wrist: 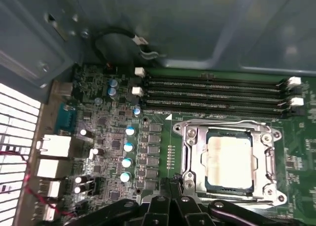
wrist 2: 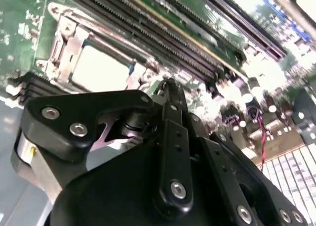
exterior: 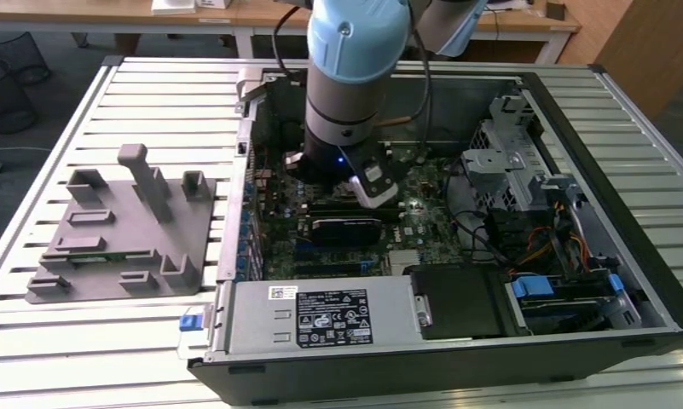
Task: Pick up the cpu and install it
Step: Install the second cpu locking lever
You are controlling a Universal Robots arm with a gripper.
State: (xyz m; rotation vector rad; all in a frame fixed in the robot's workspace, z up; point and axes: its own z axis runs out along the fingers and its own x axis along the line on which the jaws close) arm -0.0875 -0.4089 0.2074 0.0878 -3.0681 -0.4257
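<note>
Even daylight falls on the counter [exterior: 113,341], and the inside of the computer case [exterior: 614,256] lies in shadow. In the second wrist view the chip [wrist 2: 101,70] glares nearly white, the circuit board [wrist 2: 247,63] washes out, and the near black linkage [wrist 2: 148,186] is soft.

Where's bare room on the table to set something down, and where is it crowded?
Free: bare slats of the table in front of the grey fixture, and slats behind it. Crowded: inside the computer case, where the claw hangs beside the cpu in its socket.
</note>
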